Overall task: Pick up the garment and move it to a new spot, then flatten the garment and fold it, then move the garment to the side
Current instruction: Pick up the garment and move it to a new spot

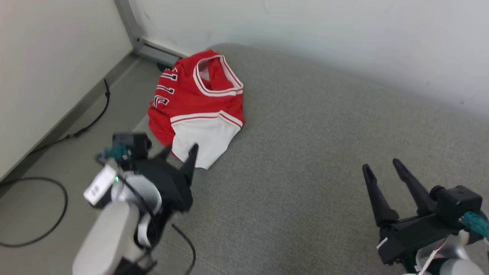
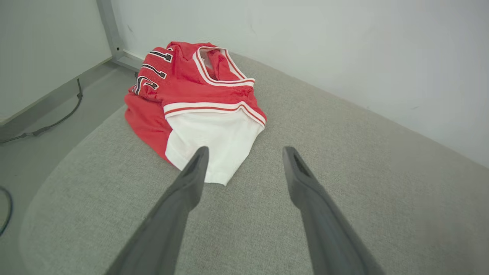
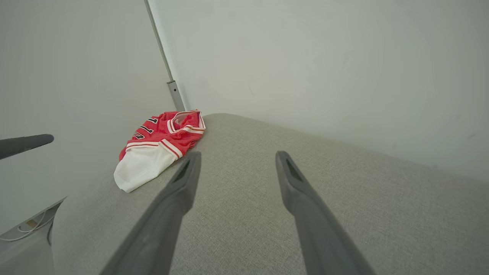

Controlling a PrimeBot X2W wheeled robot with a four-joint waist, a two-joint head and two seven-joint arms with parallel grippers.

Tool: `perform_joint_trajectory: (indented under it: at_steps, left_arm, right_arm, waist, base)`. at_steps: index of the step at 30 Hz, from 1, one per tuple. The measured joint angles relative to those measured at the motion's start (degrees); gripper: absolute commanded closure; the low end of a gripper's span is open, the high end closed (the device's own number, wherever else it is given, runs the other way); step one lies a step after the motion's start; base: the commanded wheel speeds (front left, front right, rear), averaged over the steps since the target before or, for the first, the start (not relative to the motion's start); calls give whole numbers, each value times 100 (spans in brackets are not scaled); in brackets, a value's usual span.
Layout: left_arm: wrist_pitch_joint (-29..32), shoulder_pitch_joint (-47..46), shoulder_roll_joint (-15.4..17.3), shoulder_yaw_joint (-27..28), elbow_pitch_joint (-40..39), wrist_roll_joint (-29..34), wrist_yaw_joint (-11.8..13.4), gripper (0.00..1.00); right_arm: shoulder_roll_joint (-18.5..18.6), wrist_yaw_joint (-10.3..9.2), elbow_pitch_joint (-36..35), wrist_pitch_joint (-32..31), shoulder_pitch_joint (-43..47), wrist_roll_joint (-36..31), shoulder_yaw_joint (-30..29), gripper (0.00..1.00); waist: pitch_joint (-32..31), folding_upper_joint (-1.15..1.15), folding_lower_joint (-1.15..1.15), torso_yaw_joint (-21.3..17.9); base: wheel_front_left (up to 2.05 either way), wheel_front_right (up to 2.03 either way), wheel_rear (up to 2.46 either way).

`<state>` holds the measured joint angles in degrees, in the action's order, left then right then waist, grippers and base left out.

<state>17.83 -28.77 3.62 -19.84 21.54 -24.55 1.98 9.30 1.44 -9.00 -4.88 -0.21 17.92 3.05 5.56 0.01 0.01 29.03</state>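
Pickup step for us: left gripper (image 2: 245, 151), jaws apart, is still above the table, on its way to the white edge of the garment (image 2: 198, 95). Next we'd reach it and pinch. Our right gripper (image 1: 382, 164) is spread apart too.

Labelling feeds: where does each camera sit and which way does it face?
Head view: from the head, looking down at the red jersey on the grey fabric surface; left pincer and right pincer show, open.
Left wrist view: along the left pincer's fingers, jersey just ahead.
Right wrist view: along the right pincer's fingers, jersey farther off at left.
All three share the jersey.
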Motion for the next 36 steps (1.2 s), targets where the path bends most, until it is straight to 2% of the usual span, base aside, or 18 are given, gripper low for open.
perform_joint_trajectory:
  at_steps: [5,18,27,36]
  left_arm:
    - [91,-934,-8,136,758,-25,57,0]
    - [281,-1808,-93,372,2093,-140,113,0]
    - [97,-2539,-178,372,2826,-146,46,0]
    - [-187,-2686,-176,379,3479,-146,-56,0]
  right_arm:
    - [374,-27,-666,-378,0,-278,-53,0]
    - [843,-27,-1919,-1326,-28,-604,-86,0]
    - [980,-51,-2175,-1740,-36,-622,-272,0]
    - [984,-43,-2275,-1997,-104,-621,-92,0]
  waist:
    - [394,0,0,-35]
    - [1276,0,0,-338]
    - [1772,0,0,-569]
    - [1757,0,-1,-714]
  base:
    - [0,0,0]
    - [0,0,0]
    - [0,0,0]
    - [0,0,0]
